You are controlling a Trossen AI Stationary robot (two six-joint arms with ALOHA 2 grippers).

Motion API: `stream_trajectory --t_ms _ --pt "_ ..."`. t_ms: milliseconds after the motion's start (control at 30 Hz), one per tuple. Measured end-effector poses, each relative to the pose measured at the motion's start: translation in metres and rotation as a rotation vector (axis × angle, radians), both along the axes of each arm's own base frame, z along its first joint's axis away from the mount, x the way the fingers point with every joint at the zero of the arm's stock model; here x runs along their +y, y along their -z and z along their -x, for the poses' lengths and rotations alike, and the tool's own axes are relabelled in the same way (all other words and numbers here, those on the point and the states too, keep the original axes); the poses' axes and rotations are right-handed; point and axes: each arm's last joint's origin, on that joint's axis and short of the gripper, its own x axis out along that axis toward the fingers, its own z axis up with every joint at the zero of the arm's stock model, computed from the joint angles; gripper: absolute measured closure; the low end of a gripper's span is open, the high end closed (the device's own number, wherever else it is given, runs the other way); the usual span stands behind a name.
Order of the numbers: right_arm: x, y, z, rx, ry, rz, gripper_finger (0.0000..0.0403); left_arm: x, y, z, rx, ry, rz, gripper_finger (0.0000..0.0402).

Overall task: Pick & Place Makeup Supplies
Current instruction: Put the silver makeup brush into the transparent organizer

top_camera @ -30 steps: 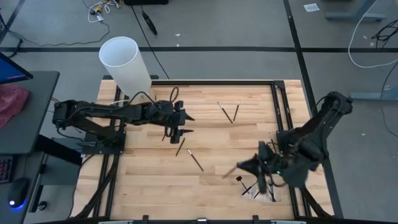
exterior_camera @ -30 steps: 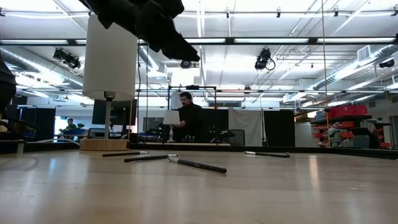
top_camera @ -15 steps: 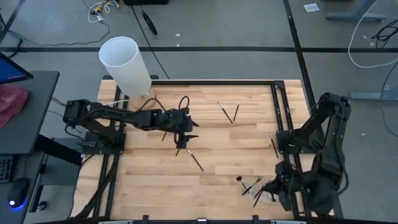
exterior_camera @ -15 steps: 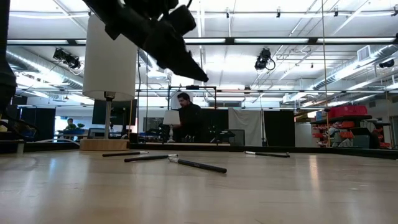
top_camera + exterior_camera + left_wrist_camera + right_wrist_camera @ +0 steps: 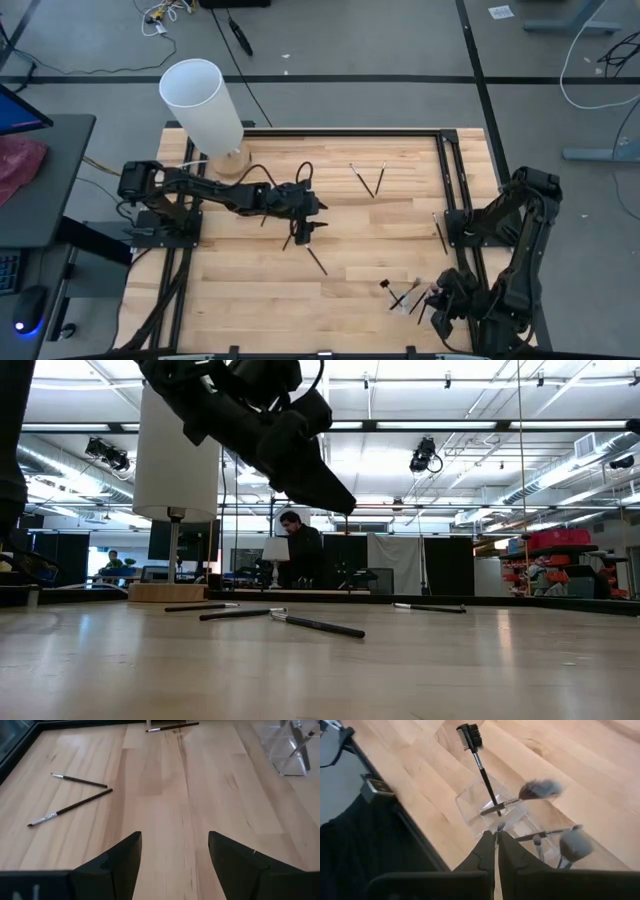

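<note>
The bench (image 5: 250, 290) carries a white cylinder (image 5: 203, 105) at its far left corner. The left pincer (image 5: 308, 226) hovers mid-bench, jaws spread wide and empty, above bare wood. Two brushes (image 5: 368, 178) lie farther back in a V. A clear holder (image 5: 492, 807) near the right front edge already contains several brushes (bristles up). The right pincer (image 5: 443, 300) sits beside that holder, jaws fully closed, holding a thin brush.

Procedure, as judged: lower the right pincer's brush into the holder, then open the jaws to release it.

Compared with one second earlier, the left arm has extended further over the bench, and the right arm has retracted toward the front edge.
</note>
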Motion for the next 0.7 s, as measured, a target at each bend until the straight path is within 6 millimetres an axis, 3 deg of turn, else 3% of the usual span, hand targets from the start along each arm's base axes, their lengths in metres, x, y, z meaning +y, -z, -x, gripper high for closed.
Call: stream_trajectory --t_ms 267,467,700 --pt "-0.006 -0.009 0.002 -0.033 -0.022 -0.004 0.0403 -0.002 0.000 0.000 -0.005 -0.008 -0.008 0.0170" --pt "-0.022 -0.019 0.006 -0.057 -0.028 0.080 0.0403 -0.002 0.000 0.000 -0.005 -0.008 -0.009 0.0170" --pt "-0.032 -0.014 0.008 -0.010 0.043 0.120 0.0403 -0.002 0.000 0.000 -0.004 -0.009 -0.009 0.0170"
